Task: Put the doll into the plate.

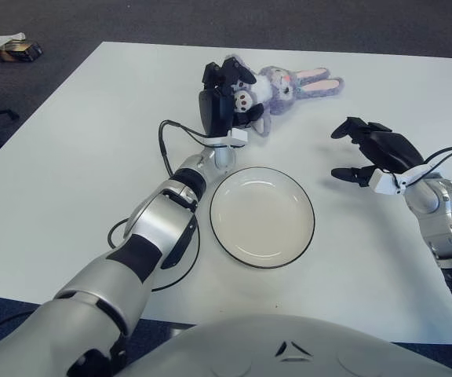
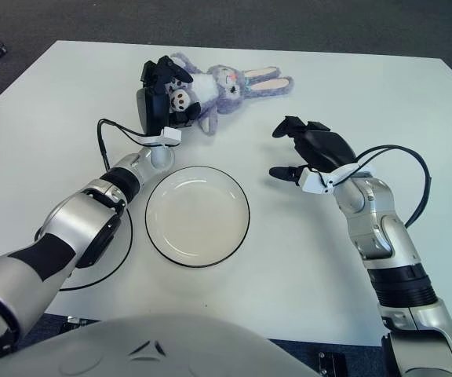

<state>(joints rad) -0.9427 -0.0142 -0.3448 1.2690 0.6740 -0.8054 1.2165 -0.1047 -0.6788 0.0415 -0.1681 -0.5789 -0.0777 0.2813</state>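
Observation:
A purple plush bunny doll [image 1: 285, 82] lies on its side at the far middle of the white table, ears pointing right. My left hand [image 1: 227, 93] is at the doll's lower end, its dark fingers curled over one leg, while one white foot [image 1: 244, 99] still shows beside the palm. The white plate [image 1: 262, 216] with a dark rim sits just in front of that hand and holds nothing. To the right of the plate my right hand [image 2: 297, 148] hovers with its fingers spread and nothing in them.
A black cable [image 1: 165, 149] loops over the table beside my left forearm. Small items [image 1: 10, 49] lie on the dark floor beyond the table's far left corner. The table's right edge runs well to the right of my right arm.

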